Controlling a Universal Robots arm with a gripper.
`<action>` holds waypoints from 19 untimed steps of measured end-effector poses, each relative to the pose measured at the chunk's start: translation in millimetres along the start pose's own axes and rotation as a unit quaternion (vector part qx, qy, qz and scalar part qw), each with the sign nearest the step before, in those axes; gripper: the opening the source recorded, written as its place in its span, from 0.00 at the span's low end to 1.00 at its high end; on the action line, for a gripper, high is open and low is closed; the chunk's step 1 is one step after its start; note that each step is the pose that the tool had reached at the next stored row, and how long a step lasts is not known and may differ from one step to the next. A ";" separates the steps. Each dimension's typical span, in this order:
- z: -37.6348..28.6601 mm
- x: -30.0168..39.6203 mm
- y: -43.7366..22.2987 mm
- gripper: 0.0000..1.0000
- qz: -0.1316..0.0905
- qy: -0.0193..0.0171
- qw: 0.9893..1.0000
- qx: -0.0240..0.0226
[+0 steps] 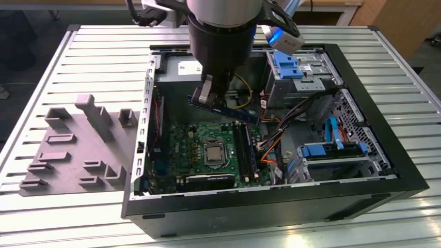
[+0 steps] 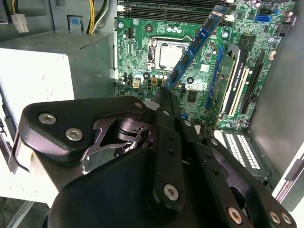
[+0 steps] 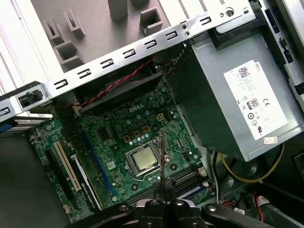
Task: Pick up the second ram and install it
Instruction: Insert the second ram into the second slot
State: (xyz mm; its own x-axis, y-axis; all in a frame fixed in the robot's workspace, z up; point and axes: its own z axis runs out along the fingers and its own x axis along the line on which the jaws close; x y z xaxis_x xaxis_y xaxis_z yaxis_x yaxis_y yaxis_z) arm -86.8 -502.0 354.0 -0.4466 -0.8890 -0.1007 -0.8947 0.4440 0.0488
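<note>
Dark second ram [image 1: 227,109] clenched by one end in the gripper [image 1: 204,98], held tilted over the open computer case [image 1: 276,206].
At the exterior view's left, well away from the gripper, a grey holder tray [image 1: 69,175] lies on the slatted metal surface [image 1: 103,46]. Below the gripper sit the green motherboard [image 1: 186,150], its processor socket [image 1: 215,154] and memory slots [image 1: 245,150]. Beyond, at the exterior view's right, are blue drive brackets [image 1: 324,150].

second ram [image 2: 194,45]: blue, dark chips | motherboard [image 1: 187,140]: green | holder tray [image 1: 69,155]: grey | case [image 1: 276,207]: black
</note>
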 end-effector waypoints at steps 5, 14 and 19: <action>0.0 0.0 0.0 0.11 0.009 0.000 1.000 0.001; 0.0 0.0 0.0 0.11 0.025 -0.001 1.000 0.003; 0.0 0.0 0.0 0.11 0.035 -0.002 0.999 0.004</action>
State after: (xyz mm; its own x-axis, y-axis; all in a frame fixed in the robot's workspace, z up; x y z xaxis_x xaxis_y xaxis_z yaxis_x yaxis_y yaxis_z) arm -86.8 -502.0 354.0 -0.5084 -0.8552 -0.1007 -0.8611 0.5061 0.0488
